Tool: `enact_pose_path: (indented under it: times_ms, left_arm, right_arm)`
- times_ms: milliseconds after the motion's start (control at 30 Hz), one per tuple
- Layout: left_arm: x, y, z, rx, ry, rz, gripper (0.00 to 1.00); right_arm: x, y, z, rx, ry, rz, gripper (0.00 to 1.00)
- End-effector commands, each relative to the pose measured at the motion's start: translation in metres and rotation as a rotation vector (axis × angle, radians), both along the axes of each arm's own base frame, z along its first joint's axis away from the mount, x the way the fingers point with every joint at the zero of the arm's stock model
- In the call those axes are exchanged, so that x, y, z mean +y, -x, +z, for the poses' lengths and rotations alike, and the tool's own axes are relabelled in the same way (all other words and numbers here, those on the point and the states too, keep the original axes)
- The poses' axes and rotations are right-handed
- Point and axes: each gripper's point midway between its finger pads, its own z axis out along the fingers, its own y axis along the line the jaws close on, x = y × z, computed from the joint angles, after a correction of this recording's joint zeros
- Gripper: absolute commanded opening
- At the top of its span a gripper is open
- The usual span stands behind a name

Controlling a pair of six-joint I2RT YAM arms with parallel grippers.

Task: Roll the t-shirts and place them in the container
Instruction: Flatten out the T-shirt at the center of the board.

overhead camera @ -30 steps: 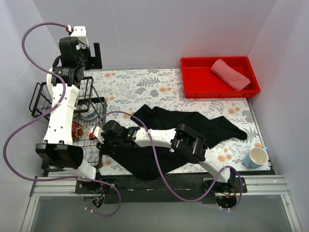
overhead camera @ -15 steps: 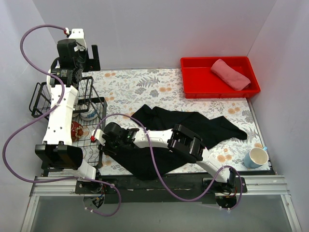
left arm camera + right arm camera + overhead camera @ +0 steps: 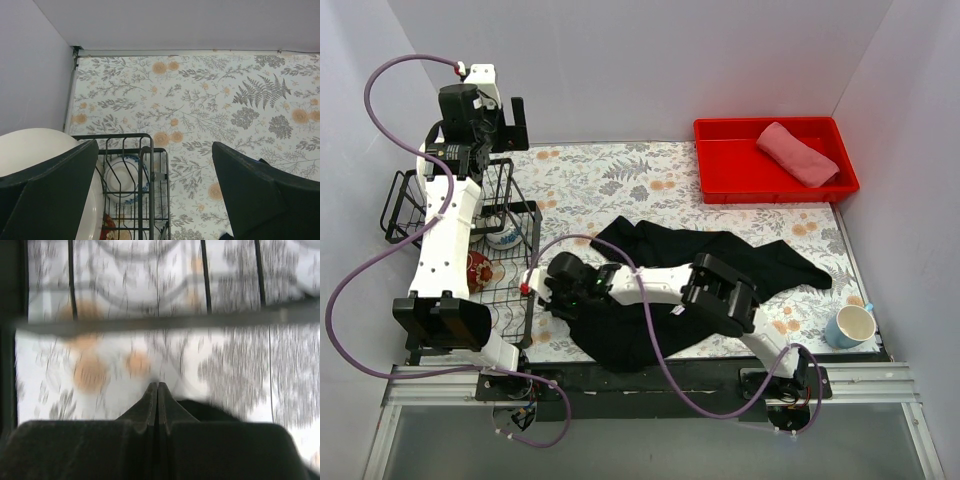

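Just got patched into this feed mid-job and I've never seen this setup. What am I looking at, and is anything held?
Two white robot arms are bolted at the near edge of a floral table. The overhead picture looks down from behind them; the other two come from a camera on each wrist. On it lies a spread black t-shirt; a bundled pink t-shirt sits in the red tray. A wire rack stands left, a cup right. The left gripper is raised, open and empty. The right gripper has its fingers shut at the black t-shirt's left edge; whether cloth is pinched is unclear.
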Motion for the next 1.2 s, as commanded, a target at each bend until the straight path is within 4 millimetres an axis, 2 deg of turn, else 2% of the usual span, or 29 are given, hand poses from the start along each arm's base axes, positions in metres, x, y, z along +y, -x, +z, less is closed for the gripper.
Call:
enact_pose_path:
  times_ms: [0, 33, 67, 100, 133, 167, 200, 233, 267, 300, 333, 367, 400, 433, 467, 500, 533, 567, 600, 667, 700, 767, 800, 833, 900, 1000, 1067, 1133, 1167]
  left_arm:
    - [-0.012, 0.008, 0.007, -0.012, 0.01, -0.081, 0.98]
    - [-0.017, 0.004, 0.007, -0.009, 0.025, -0.108, 0.98]
    - [-0.02, 0.003, 0.006, -0.002, 0.034, -0.123, 0.98]
    - [-0.028, 0.001, 0.006, 0.001, 0.054, -0.161, 0.98]
    - [-0.032, -0.002, 0.009, -0.005, 0.061, -0.18, 0.98]
    - [-0.037, -0.006, 0.003, 0.015, 0.071, -0.198, 0.98]
    - [-0.043, -0.008, 0.001, 0.023, 0.075, -0.221, 0.98]
    - [-0.049, -0.009, -0.002, 0.033, 0.08, -0.245, 0.98]
    - [-0.06, -0.012, -0.01, 0.056, 0.072, -0.283, 0.95]
    - [-0.068, -0.013, -0.017, 0.072, 0.061, -0.31, 0.94]
    - [-0.077, -0.012, -0.025, 0.098, 0.045, -0.332, 0.93]
    - [-0.098, -0.009, -0.038, 0.131, 0.028, -0.38, 0.93]
    - [-0.106, -0.009, -0.05, 0.157, 0.0, -0.406, 0.93]
    - [-0.115, -0.007, -0.059, 0.178, -0.016, -0.423, 0.93]
    - [-0.136, 0.0, -0.068, 0.2, -0.026, -0.473, 0.93]
    - [-0.145, 0.003, -0.09, 0.252, -0.035, -0.498, 0.93]
    - [-0.154, 0.004, -0.1, 0.275, -0.043, -0.514, 0.93]
    - [-0.17, 0.01, -0.112, 0.302, -0.051, -0.552, 0.93]
    - [-0.177, 0.009, -0.135, 0.354, -0.055, -0.563, 0.92]
    - [-0.194, 0.009, -0.158, 0.405, -0.055, -0.598, 0.91]
    - [-0.2, 0.006, -0.181, 0.456, -0.058, -0.606, 0.91]
    - [-0.212, 0.006, -0.206, 0.519, -0.073, -0.63, 0.89]
    - [-0.217, 0.0, -0.208, 0.522, -0.084, -0.639, 0.88]
    - [-0.22, 0.002, -0.235, 0.599, -0.1, -0.649, 0.86]
    - [-0.236, 0.008, -0.242, 0.644, -0.059, -0.731, 0.85]
    - [-0.257, 0.021, -0.239, 0.643, -0.022, -0.864, 0.86]
    - [-0.272, 0.022, -0.241, 0.596, -0.061, -0.901, 0.87]
    - [-0.288, 0.026, -0.249, 0.594, -0.103, -0.931, 0.88]
    - [-0.295, 0.022, -0.255, 0.598, -0.116, -0.942, 0.88]
  right_arm:
    - [-0.046, -0.026, 0.109, -0.013, -0.099, -0.035, 0.01]
    - [-0.068, -0.033, 0.12, -0.012, -0.073, -0.041, 0.01]
    - [-0.085, -0.034, 0.163, -0.046, -0.124, -0.043, 0.01]
    - [-0.1, -0.038, 0.179, -0.069, -0.13, -0.046, 0.01]
    - [-0.123, -0.044, 0.186, -0.064, -0.097, -0.071, 0.01]
    - [-0.143, -0.043, 0.215, -0.097, -0.13, -0.084, 0.01]
    - [-0.157, -0.046, 0.225, -0.133, -0.127, -0.089, 0.01]
    - [-0.177, -0.059, 0.23, -0.167, -0.103, -0.148, 0.01]
    - [-0.202, -0.057, 0.241, -0.187, -0.086, -0.173, 0.01]
    - [-0.222, -0.067, 0.241, -0.206, -0.056, -0.21, 0.01]
    - [-0.243, -0.072, 0.254, -0.281, -0.055, -0.229, 0.01]
    - [-0.26, -0.079, 0.253, -0.298, -0.032, -0.258, 0.01]
    - [-0.288, -0.1, 0.246, -0.301, -0.001, -0.339, 0.01]
    - [-0.306, -0.108, 0.257, -0.326, -0.01, -0.381, 0.01]
    - [-0.322, -0.116, 0.257, -0.33, 0.005, -0.425, 0.01]
    - [-0.35, -0.135, 0.259, -0.335, 0.024, -0.515, 0.01]
    - [-0.365, -0.142, 0.269, -0.353, 0.012, -0.565, 0.01]
    - [-0.378, -0.15, 0.273, -0.361, 0.01, -0.608, 0.01]
    - [-0.405, -0.164, 0.283, -0.376, 0.007, -0.695, 0.01]
    - [-0.43, -0.172, 0.295, -0.396, -0.001, -0.758, 0.01]
    - [-0.449, -0.179, 0.3, -0.409, -0.004, -0.809, 0.01]
    - [-0.469, -0.18, 0.31, -0.462, -0.011, -0.836, 0.01]
    - [-0.485, -0.185, 0.313, -0.478, -0.006, -0.878, 0.01]
    - [-0.492, -0.187, 0.317, -0.496, -0.013, -0.9, 0.01]
    - [-0.503, -0.19, 0.318, -0.486, -0.025, -0.924, 0.01]
    - [-0.506, -0.191, 0.31, -0.458, -0.04, -0.942, 0.01]
    - [-0.503, -0.186, 0.303, -0.429, -0.059, -0.939, 0.01]
    - [-0.494, -0.177, 0.298, -0.385, -0.087, -0.915, 0.01]
    - [-0.493, -0.173, 0.286, -0.355, -0.076, -0.908, 0.01]
